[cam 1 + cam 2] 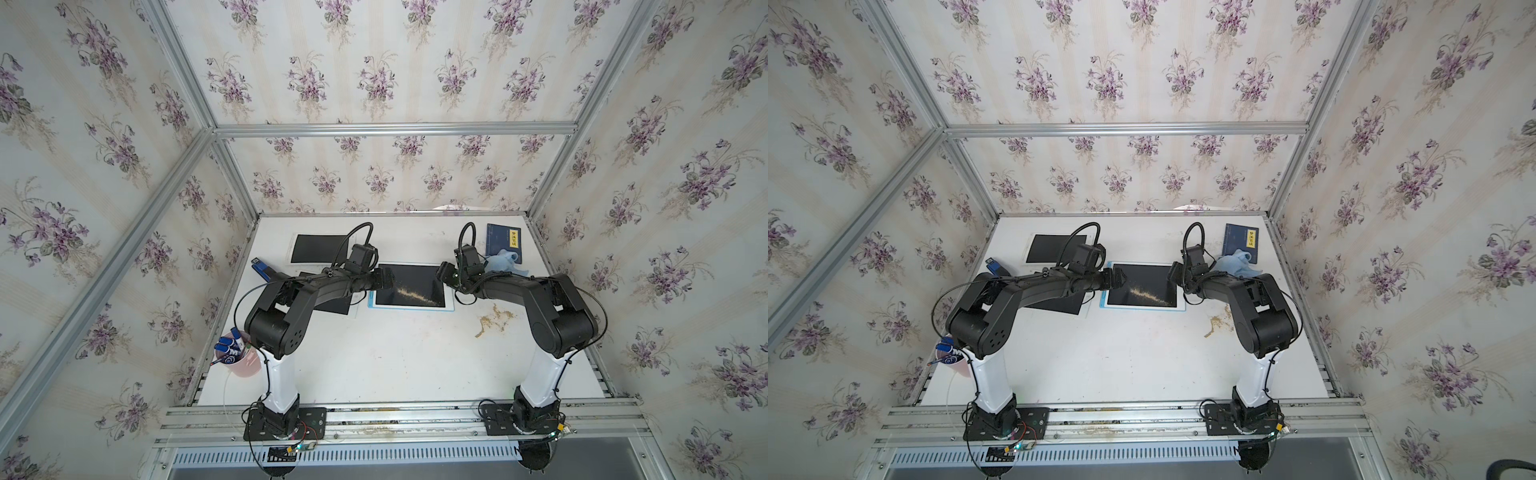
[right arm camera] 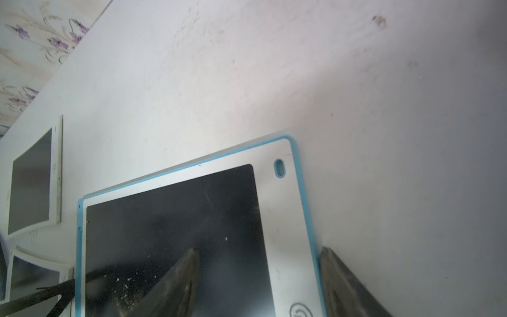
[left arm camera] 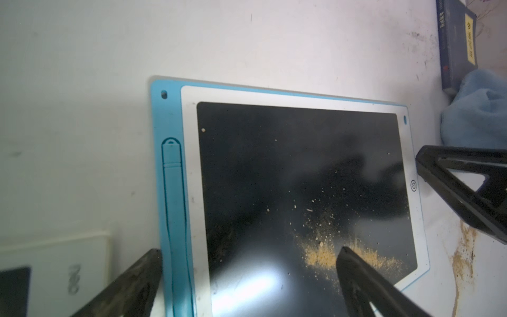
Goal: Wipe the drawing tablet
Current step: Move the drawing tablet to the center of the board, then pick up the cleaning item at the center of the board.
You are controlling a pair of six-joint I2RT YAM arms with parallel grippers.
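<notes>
Blue-rimmed black drawing tablet (image 3: 288,170), tan powder (image 3: 321,255), pale blue cloth (image 3: 477,109), navy book (image 3: 454,41), purple-floral wallpaper (image 1: 374,79)

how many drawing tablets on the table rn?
3. The blue-framed tablet lies mid-table with powder on its screen. A white-framed tablet lies at the back left. A third tablet is partly under the left arm. The arms could hide more.

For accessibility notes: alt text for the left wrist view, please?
A blue-framed drawing tablet lies flat on a white table, tan powder scattered across its dark screen. The open left end effector is over it, one finger by the powder; a blue cloth and dark book lie nearby.
</notes>
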